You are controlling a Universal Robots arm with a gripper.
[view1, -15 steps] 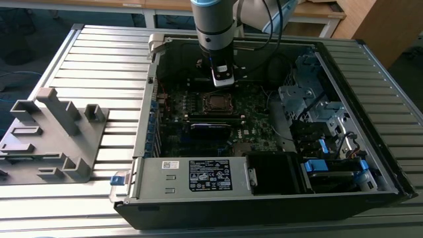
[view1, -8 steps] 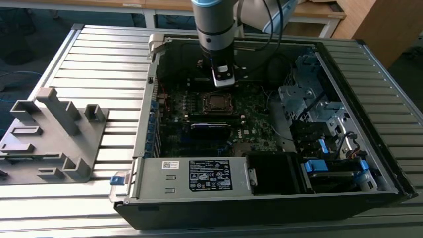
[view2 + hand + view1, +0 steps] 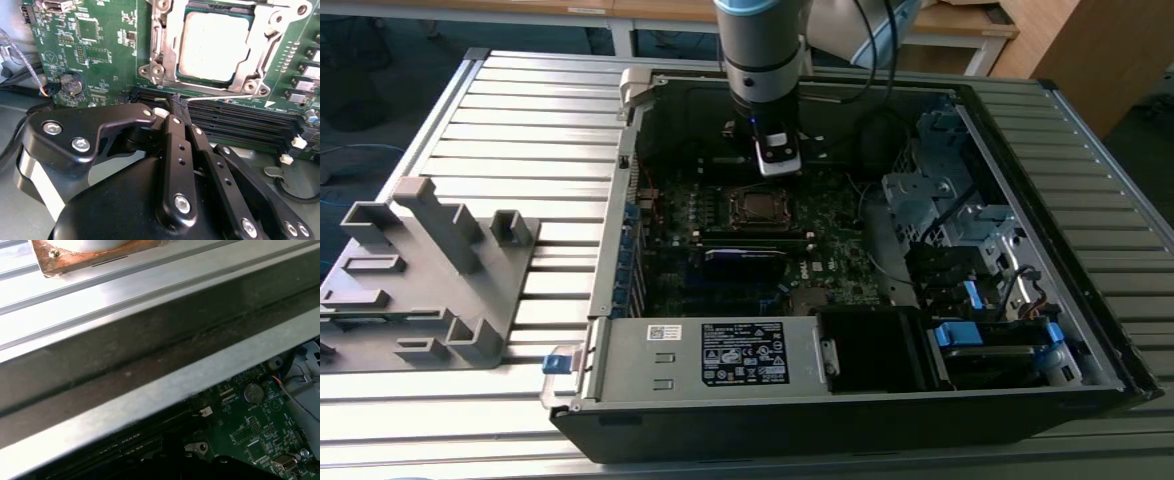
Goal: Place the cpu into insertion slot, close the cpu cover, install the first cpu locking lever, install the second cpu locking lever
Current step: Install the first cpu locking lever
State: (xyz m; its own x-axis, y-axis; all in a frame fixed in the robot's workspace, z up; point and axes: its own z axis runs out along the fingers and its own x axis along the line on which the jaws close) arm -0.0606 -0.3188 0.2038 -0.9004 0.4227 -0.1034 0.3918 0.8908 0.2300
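The cpu [image 3: 215, 46] lies flat in its socket on the green motherboard [image 3: 100, 50], its dull silver top showing through the window of the cpu cover [image 3: 171, 35], which lies down over it. A thin wire locking lever [image 3: 220, 97] runs along the socket's edge and ends at my gripper [image 3: 178, 103]. The black fingers [image 3: 172, 135] are pressed together at the tip, touching the lever's end. In the exterior view my gripper [image 3: 778, 168] hangs inside the open computer case just behind the socket [image 3: 758, 207].
Black memory slots [image 3: 240, 122] lie beside the socket, and a coin battery [image 3: 73, 83] sits nearby. The case wall [image 3: 150, 360] stands close by. A labelled power supply [image 3: 720, 352] fills the case front, drive cages [image 3: 961, 225] the exterior view's right. A grey fixture [image 3: 420, 270] stands on the table's left.
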